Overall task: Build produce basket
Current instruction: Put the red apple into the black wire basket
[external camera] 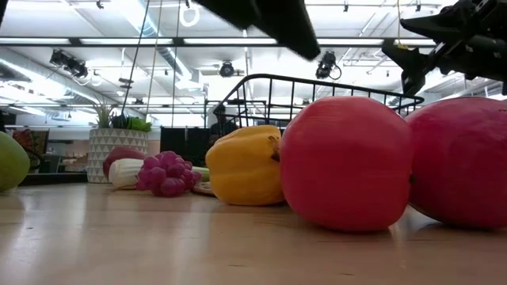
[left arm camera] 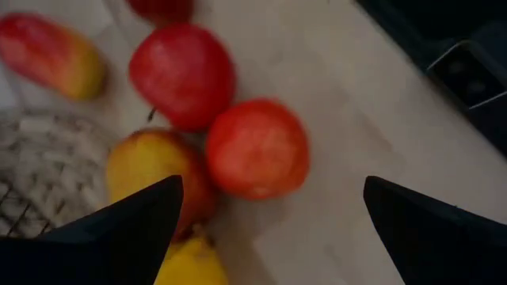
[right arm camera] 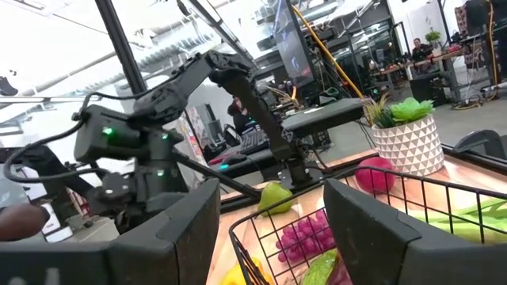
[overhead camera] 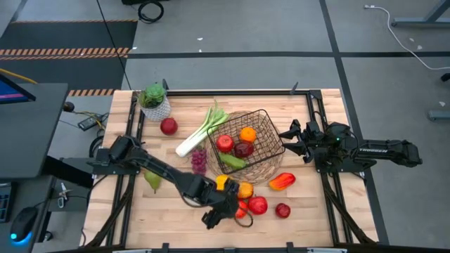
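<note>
The wire basket (overhead camera: 266,133) stands at the table's middle and holds a red apple (overhead camera: 224,143), an orange (overhead camera: 247,134) and a green piece (overhead camera: 232,161). A leek (overhead camera: 199,133) and grapes (overhead camera: 200,160) lie left of it. In front lie a yellow pepper (overhead camera: 225,183) and red apples (overhead camera: 256,205). My left gripper (left arm camera: 273,186) hangs open above one red apple (left arm camera: 257,146) near the front edge, touching nothing. My right gripper (right arm camera: 269,222) waits open, raised beside the basket's right side.
A potted plant (overhead camera: 155,102) stands at the far left, with a red apple (overhead camera: 169,126) beside it. A green pear (overhead camera: 152,180) lies near my left arm. A red-orange pepper (overhead camera: 281,181) and another apple (overhead camera: 283,210) lie right of the cluster.
</note>
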{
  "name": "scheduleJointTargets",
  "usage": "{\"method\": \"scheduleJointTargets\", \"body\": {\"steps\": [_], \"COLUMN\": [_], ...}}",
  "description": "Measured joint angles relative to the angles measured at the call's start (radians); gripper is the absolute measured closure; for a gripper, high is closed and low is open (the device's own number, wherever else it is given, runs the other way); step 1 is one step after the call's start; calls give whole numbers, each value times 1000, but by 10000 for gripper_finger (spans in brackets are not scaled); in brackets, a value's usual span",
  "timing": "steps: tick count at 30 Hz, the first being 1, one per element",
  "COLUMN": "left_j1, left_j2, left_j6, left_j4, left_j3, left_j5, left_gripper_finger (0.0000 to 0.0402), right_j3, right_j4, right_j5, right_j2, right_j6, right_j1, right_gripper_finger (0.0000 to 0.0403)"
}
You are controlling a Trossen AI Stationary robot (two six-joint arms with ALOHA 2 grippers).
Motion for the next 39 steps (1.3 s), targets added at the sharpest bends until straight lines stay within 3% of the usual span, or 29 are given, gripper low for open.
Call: {"method": "scheduleJointTargets", "body": {"steps": [9,21,30,39], "left_j1": [-74,-66,-60,-63], "left_j2": [88,147,213,245], "left_j6": [-21,64,47,-20], "left_j4": [158,249,207,207], "left_j3": [1,1,1,1], "left_j5": [-135,-243,-180,-195], "left_gripper_finger": [1,1,1,2], "right_j3": [0,0,0,0], "right_j4": [-1,7,8,7], "right_j5": [3,1,0,0], "right_j2": [2,6,6,6], "right_j6": [0,0,0,0], "right_j1": [0,0,0,0], "right_gripper_finger": [172,172,172,172]}}
